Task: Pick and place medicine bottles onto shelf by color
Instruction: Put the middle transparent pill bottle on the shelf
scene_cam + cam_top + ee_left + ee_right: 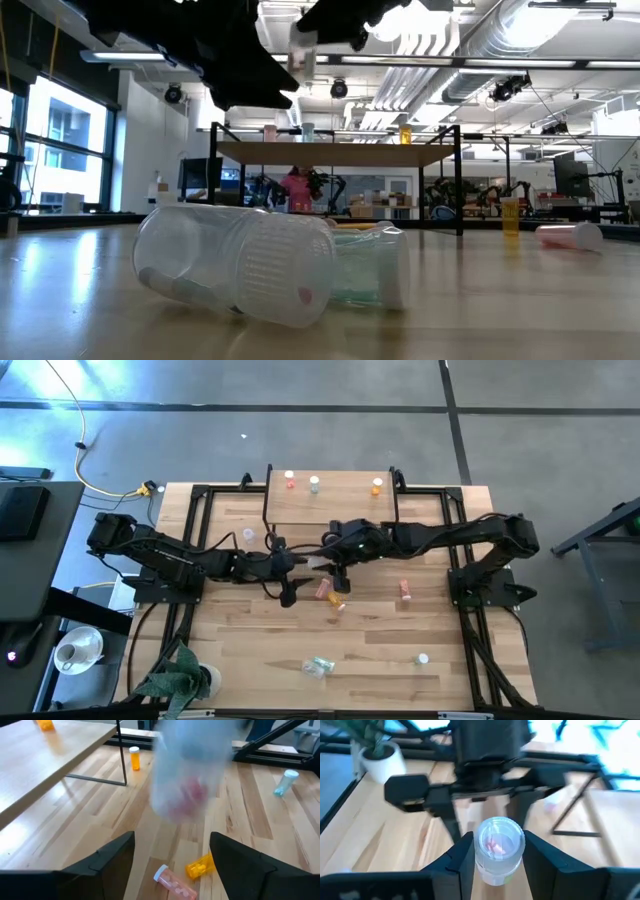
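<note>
My right gripper is shut on a clear bottle with pink pills, held above the table's middle in front of the shelf. My left gripper is open and faces it closely; the bottle shows blurred just ahead of its fingers, which touch nothing. On the shelf stand a red, a pale and an orange bottle. A pink bottle and an orange one lie on the table below the grippers. My right gripper pinches the clear bottle's round side walls between its two fingers. One clear round end of the bottle faces the wrist camera. The bottle is lifted clear of the table, in front of my left gripper's open fingers.
Another pink bottle lies right of middle. A clear bottle and a pale green one lie near the front edge, and a white-capped bottle sits to their right. An orange bottle stands by a shelf leg. A potted plant sits at the front left.
</note>
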Controlling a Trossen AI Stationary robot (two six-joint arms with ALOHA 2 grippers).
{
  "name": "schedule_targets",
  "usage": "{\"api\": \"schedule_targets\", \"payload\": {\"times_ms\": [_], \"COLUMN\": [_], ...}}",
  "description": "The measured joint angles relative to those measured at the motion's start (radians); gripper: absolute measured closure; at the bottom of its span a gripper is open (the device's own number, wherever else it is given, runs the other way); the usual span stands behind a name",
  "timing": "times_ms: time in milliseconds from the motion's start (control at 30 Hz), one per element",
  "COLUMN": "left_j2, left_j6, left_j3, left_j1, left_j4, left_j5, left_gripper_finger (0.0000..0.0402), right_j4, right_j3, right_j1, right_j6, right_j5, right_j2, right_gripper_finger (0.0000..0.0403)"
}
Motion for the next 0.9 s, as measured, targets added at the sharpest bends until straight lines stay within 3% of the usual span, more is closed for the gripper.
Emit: {"api": "schedule_targets", "payload": {"times_ms": [200, 533, 900], "left_j2": [-0.001, -0.001, -0.001], "left_j6": [0.032, 0.034, 0.034], "left_j3": [0.000, 0.000, 0.000], "left_j1": [0.000, 0.000, 0.000], "left_j4": [0.007, 0.009, 0.006], "left_j5": [0.001, 0.001, 0.004], "left_gripper_finger": [0.0156, 0.0157, 0.0157], "right_j4": [-0.007, 0.024, 0.063], "right_j3": [0.000, 0.000, 0.000], "right_j1": [-0.001, -0.003, -0.085], "right_j6": [-0.016, -0.062, -0.079], "right_j5": [0.112, 0.412, 0.434], "right_j2": [-0.129, -0.328, -0.426], "right_gripper_finger": [0.0283, 0.0271, 0.0270]}}
